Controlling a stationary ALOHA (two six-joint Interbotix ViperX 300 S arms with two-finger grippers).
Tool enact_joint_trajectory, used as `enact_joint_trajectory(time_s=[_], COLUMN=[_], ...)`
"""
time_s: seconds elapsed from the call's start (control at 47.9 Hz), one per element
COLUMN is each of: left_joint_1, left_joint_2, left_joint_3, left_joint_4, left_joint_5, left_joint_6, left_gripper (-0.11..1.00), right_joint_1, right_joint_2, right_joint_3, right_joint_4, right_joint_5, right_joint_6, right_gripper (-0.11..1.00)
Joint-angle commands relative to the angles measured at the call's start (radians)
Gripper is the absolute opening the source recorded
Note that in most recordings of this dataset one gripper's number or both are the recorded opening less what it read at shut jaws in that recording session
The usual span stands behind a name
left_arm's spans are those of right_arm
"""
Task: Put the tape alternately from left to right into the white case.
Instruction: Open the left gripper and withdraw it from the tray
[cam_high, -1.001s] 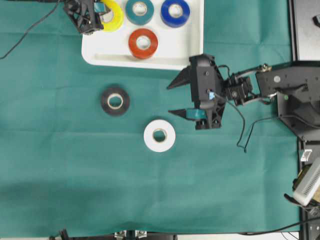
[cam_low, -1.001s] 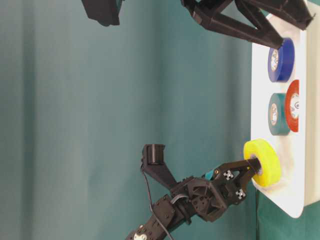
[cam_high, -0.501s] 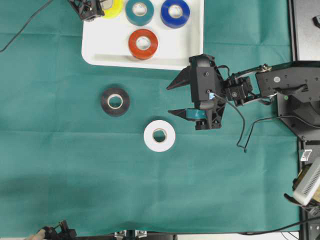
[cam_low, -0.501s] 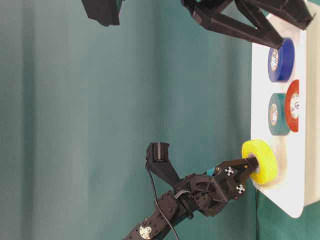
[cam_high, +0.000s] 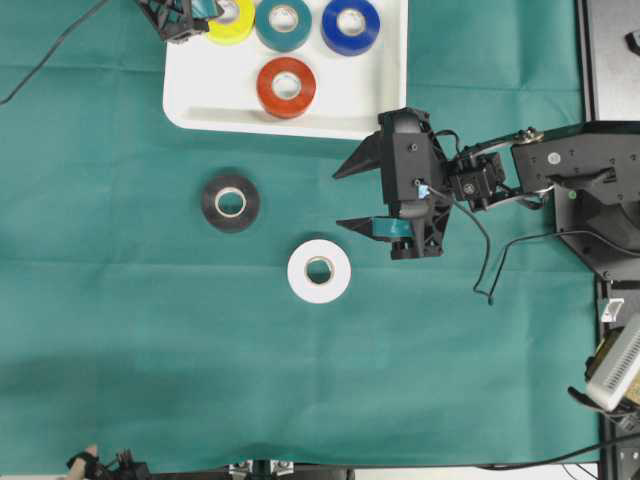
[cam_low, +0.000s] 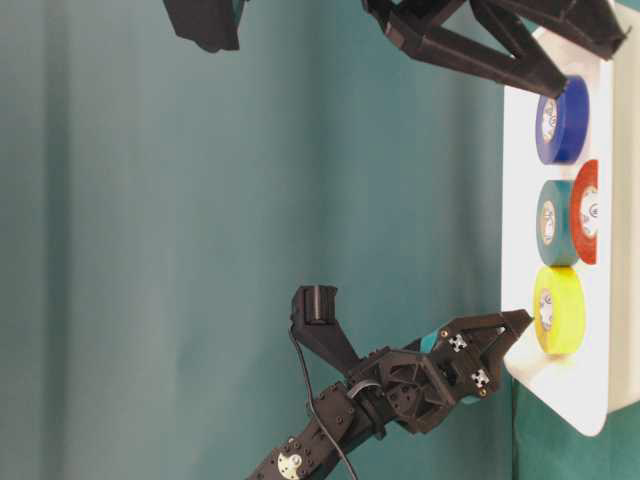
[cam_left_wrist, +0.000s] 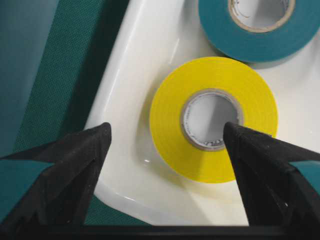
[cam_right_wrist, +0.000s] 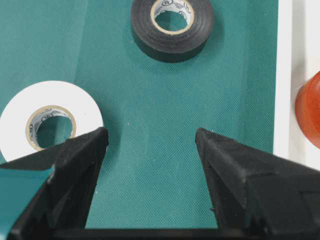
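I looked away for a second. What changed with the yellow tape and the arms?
The left gripper opened and let go of the yellow tape, which now lies flat in the white case beside the teal tape. The open right gripper stayed put.

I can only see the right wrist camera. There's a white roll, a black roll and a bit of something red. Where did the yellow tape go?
Observer: The yellow roll lies flat in the white case, in its corner, beside a teal roll.
Operator: Is the other claw holding it?
Observer: No. The left gripper is open, one finger beside the yellow roll with a gap, the other over part of it.
Operator: What's the red thing?
Observer: A red roll in the case, in front of the teal one. A blue roll is there too.
Operator: How many are left outside?
Observer: Two, the black roll and the white roll, on the green cloth.
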Motion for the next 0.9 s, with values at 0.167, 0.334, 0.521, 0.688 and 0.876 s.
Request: enact_joint_trajectory(time_s=[0.167,0.334,0.521,0.688,0.876], left_joint_1=[-0.025,-0.06,-0.133,-0.192,-0.256], left_joint_2=[-0.069,-0.104,-0.184,-0.259,-0.333], left_joint_3=[-0.008,0.018,0.084,0.156,0.236], left_joint_4=[0.002,0.002,0.0,-0.002,-0.003], left_joint_5=[-0.005,0.0,0.0,-0.003,-0.009], left_joint_6=[0.0,0.0,-0.005,-0.009,-0.014], left_gripper=[0.75,0.75,0.75,0.75,0.75], right_joint_1=[0.003,0.003,0.003,0.003,0.003], right_joint_2=[-0.048,-0.046,-0.046,-0.048,-0.046], right_joint_3=[-0.009,-0.009,-0.008,-0.008,-0.008], right_joint_4=[-0.002,-0.002,-0.002,-0.002,-0.002], right_joint_5=[-0.008,-0.008,-0.008,-0.008,-0.008], right_joint_6=[0.002,0.002,0.002,0.002,0.002], right_gripper=[0.78,0.78,0.77,0.78,0.78])
